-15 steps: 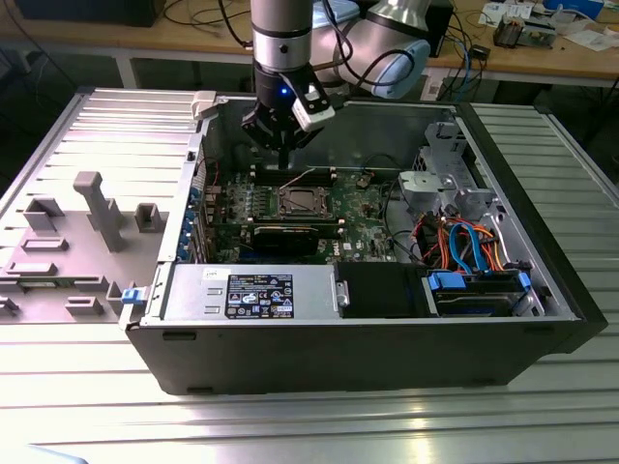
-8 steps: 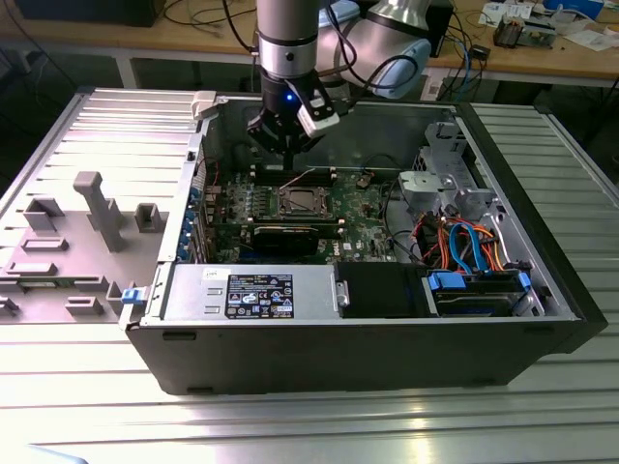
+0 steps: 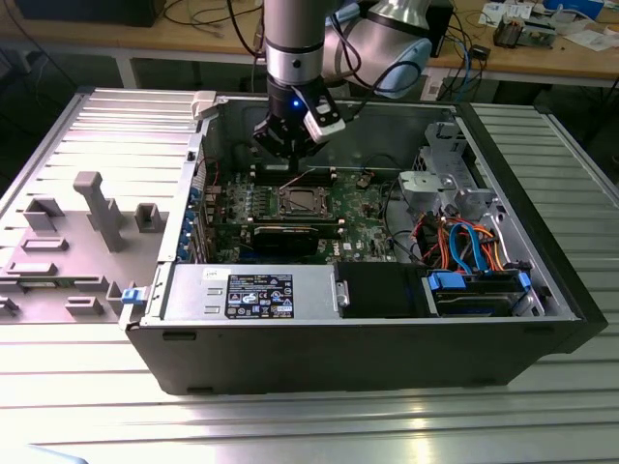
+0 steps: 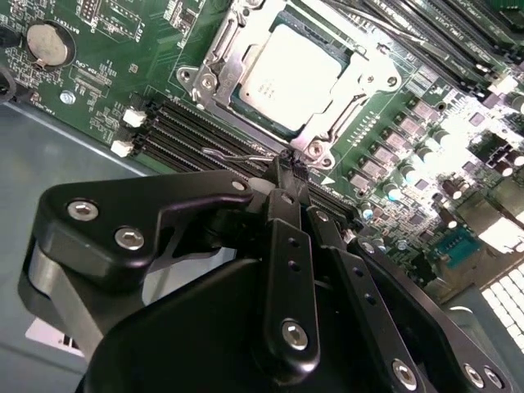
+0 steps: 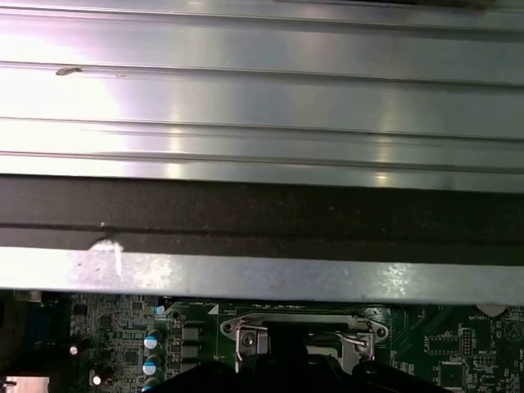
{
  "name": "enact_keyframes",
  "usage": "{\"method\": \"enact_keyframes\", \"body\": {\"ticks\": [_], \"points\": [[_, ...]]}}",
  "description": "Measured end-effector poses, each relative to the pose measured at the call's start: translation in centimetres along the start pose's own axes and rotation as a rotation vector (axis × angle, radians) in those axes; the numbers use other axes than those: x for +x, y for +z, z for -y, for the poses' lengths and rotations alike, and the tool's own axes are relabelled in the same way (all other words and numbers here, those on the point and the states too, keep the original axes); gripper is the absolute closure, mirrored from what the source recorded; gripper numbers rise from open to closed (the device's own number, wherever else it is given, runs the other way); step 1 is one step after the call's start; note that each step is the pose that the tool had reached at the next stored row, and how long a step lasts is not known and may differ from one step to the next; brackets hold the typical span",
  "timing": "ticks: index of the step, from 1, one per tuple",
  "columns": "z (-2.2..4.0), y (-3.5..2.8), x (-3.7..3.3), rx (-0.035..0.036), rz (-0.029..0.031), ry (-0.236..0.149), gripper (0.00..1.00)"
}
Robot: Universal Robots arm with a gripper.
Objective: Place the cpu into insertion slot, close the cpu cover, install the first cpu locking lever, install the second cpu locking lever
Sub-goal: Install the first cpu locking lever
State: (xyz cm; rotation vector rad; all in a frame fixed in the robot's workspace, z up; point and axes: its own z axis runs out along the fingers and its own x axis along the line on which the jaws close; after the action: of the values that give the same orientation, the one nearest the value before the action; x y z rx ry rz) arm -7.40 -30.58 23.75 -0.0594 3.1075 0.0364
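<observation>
In the second wrist view the cpu (image 4: 288, 75) sits flat in the insertion slot (image 4: 214, 59) at the upper centre of the frame, its silvery top showing through the cut-out of the cpu cover (image 4: 340, 110), which lies down around it. So the chip is placed and the cover looks closed. The gripper (image 4: 292, 170) reaches in from the lower part of that frame, and its fingers are drawn together, their tips meeting at the near corner of the socket, where a thin wire locking lever (image 4: 239, 153) runs along the edge beside the memory slots (image 4: 184, 139). The tips appear to pinch or press on the end of that lever, though the contact is too small to be sure of. My judgement is that the work stands at the lever stage: at least this lever does not look fully latched yet, and whether the other one is seated I cannot tell.

In the exterior view the gripper (image 3: 290, 145) hangs at upper centre, just above the insertion slot (image 3: 301, 201) on the green motherboard (image 3: 368, 208) inside the open computer case (image 3: 290, 338).
</observation>
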Motion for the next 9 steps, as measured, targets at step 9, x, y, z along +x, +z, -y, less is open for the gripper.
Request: {"method": "enact_keyframes", "body": {"ticks": [9], "points": [[-0.1, 0.36, -0.63, 0.0006, 0.0019, 0.0, 0.89]]}}
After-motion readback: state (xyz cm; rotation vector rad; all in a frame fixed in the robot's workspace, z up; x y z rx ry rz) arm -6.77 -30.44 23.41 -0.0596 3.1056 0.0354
